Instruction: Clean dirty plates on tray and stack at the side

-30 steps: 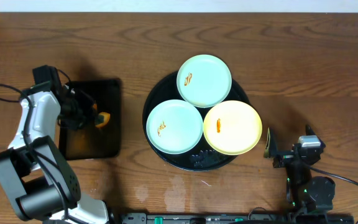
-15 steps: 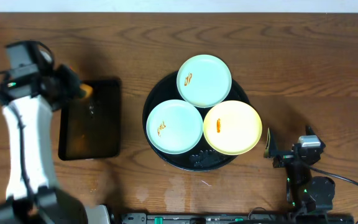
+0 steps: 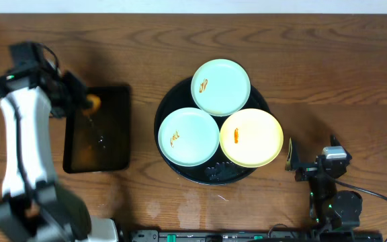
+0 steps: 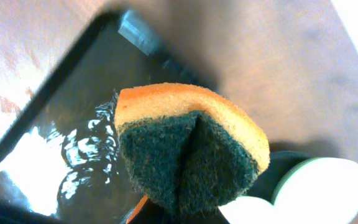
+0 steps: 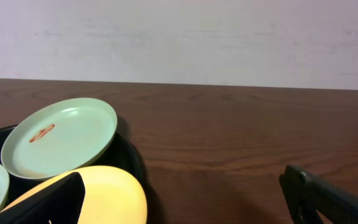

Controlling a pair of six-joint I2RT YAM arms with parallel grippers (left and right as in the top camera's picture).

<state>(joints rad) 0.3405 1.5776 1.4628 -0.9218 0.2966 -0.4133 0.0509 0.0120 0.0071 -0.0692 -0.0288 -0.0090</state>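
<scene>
Three plates lie on the round black tray (image 3: 213, 173): a mint one (image 3: 221, 87) at the back, a mint one (image 3: 188, 136) front left, a yellow one (image 3: 250, 138) front right. Each carries a small orange smear. My left gripper (image 3: 84, 103) hangs over the far left corner of the rectangular tray, shut on an orange sponge (image 4: 188, 155) with a dark green scouring face. My right gripper (image 3: 313, 153) rests open just right of the round tray (image 5: 132, 158), nothing between its fingers (image 5: 328, 199). It looks across the yellow plate (image 5: 114, 190) and the back mint plate (image 5: 61, 137).
A smaller rectangular black tray (image 3: 103, 144) holding a film of water (image 4: 73, 162) sits at the left. Bare wooden table lies right of the round tray and along the back. A cable runs from the right arm base at the front edge.
My left gripper lifted the sponge out of the rectangular tray and swung toward its far left corner, and is still moving. The right arm and the plates stayed still.
</scene>
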